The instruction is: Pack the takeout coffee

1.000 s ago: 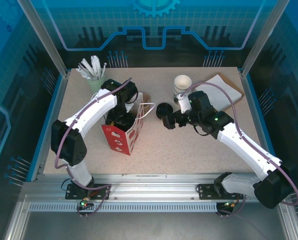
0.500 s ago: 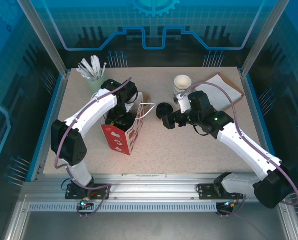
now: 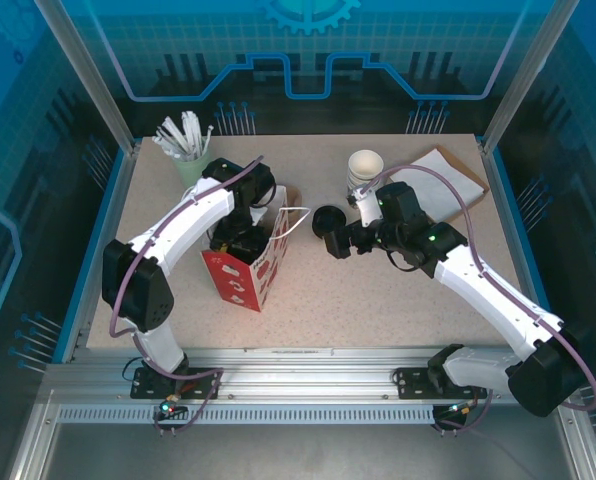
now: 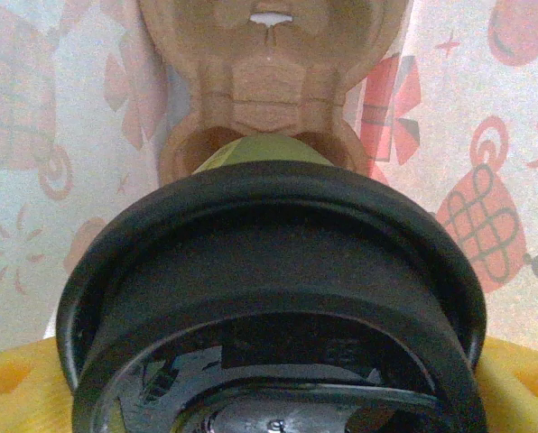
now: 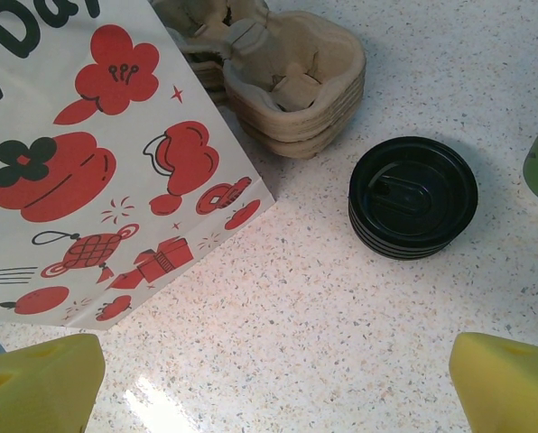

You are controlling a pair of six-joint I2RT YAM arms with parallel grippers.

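Takeout coffee sits inside the red-and-white paper bag, left of centre on the bench. Far left at the back of the bench stands a pale green cup of white utensils. The left arm reaches down into the open top of the bag, where the left gripper is positioned. In the left wrist view, the left gripper is closed on the coffee, and its yellow fingers touch the black lid's rim on both sides. The olive-green cup body extends away from the camera toward a round socket of a brown pulp carrier. Whether the cup is fully seated in it cannot be determined. The bag's printed walls stand on either side of the carrier. Just beside the bag, on its right, lies a stack of pulp carriers. Near it is a stack of black lids, resting on the bench apart from the bag. The right gripper hovers near the lids on their near side. Its jaws are spread wide with nothing between them, and the yellow fingers are clear of the bench items. Behind it stands a stack of lidless cups. At the far right rear lies a flat brown-and-white paper item.
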